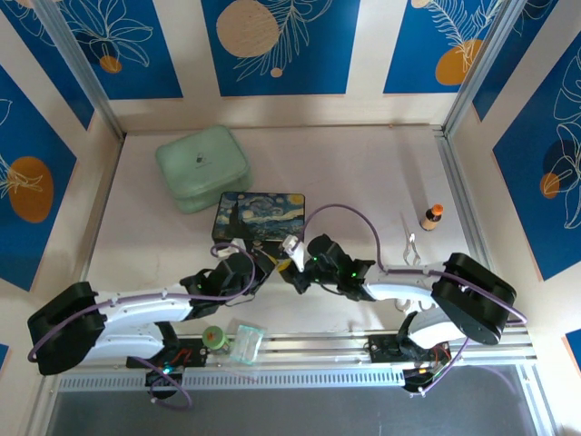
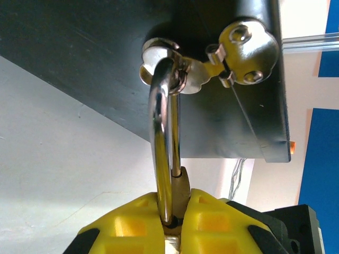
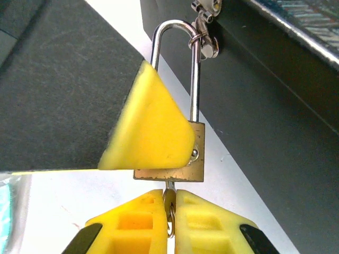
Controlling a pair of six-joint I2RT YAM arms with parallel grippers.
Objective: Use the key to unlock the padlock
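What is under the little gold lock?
The key pokes up into the bottom of the padlock, pinched by the right gripper. Most of the key is covered: its tip is hidden by the padlock, and its head sits between the yellow fingers.

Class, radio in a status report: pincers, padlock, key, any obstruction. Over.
Left pincer shut on padlock. Right pincer shut on key, inserted in padlock. Shackle through box clasp.

A mint-green container (image 1: 201,166) sits just behind the painted box (image 1: 259,215) (swirling night-sky lid).
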